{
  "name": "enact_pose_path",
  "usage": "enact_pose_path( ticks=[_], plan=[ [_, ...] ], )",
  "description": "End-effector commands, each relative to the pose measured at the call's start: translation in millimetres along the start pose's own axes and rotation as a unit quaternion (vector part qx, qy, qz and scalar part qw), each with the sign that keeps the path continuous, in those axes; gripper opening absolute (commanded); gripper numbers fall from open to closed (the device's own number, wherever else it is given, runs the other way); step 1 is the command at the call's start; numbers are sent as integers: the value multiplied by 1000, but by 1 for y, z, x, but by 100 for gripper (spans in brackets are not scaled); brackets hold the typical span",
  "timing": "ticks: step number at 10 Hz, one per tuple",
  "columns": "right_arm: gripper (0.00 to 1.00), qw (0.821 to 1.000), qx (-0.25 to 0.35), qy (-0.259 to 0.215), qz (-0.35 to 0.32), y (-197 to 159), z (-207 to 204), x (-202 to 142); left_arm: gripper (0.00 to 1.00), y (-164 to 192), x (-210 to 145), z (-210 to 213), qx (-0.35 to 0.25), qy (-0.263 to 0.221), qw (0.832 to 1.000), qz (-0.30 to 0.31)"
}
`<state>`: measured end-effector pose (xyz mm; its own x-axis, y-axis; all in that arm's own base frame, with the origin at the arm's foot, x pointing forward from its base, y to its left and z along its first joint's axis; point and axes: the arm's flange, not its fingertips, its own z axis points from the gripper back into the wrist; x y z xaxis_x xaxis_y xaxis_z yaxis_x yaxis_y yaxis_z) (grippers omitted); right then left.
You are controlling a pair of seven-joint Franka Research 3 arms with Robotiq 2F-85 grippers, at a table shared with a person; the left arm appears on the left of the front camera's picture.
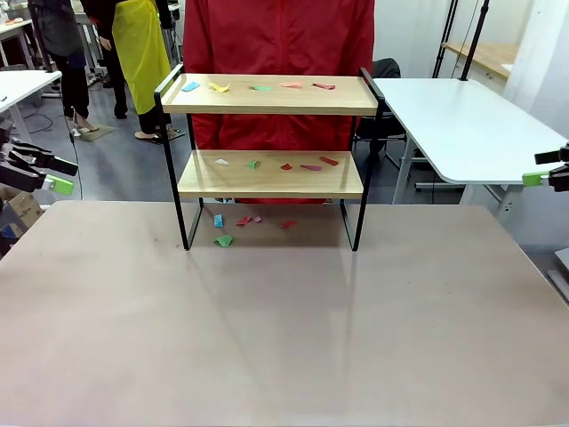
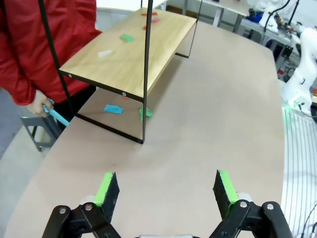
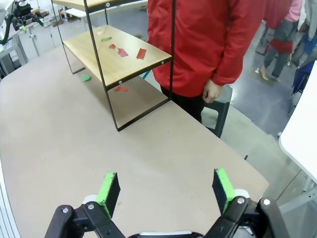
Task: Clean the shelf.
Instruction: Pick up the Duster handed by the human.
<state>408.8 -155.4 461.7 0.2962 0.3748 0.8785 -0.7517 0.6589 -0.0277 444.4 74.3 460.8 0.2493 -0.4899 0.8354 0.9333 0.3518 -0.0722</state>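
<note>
- Light wood boards in a thin black frame: in the front view we see the shelf (image 1: 271,182) at the upper middle of the frame. It stands on the far part of the tan table (image 1: 284,338), just in front of a person in a red jacket (image 1: 280,40).
- Small coloured paper scraps (image 1: 260,87) lie in a row on the top board. More lie on the lower board, and a few on the table between the legs.
- The left gripper (image 1: 59,175) sits at the left edge and the right gripper (image 1: 540,169) at the right edge. Both are well apart from the shelf, fingers spread.
- In the left wrist view we find the left gripper's green pads wide apart at the bottom edge, holding nothing.
- The shelf fills the upper left there, with a blue scrap (image 2: 113,109) and a green scrap (image 2: 145,114) on the table under it.
- At the left edge the person's hand (image 2: 39,104) holds a thin light-blue object (image 2: 58,116).
- In the right wrist view we see the right gripper's pads just as wide and empty at the bottom edge. The shelf stands in the upper left, red scraps on its lower board, and the person is just beyond it at the top middle.
</note>
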Motion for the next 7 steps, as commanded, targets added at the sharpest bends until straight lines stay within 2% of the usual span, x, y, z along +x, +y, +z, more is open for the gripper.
enact_pose_path(
  ticks=[1,2,3,4,7],
  plan=[
    [100,1000,-2,0,0,6,0,1,100,-1,6,1,-1,-11,1000,4],
    [100,1000,0,0,0,0,0,0,100,0,0,0,0,0,1000,0],
    [100,999,17,-30,6,-22,-8,-2,100,23,-11,3,-37,-20,999,-1],
    [100,998,7,-60,14,-42,-15,-6,100,38,-23,4,-62,-37,997,-9],
    [100,994,23,-105,9,-84,-42,-29,100,76,-52,-7,-86,-96,990,-60]
  ],
)
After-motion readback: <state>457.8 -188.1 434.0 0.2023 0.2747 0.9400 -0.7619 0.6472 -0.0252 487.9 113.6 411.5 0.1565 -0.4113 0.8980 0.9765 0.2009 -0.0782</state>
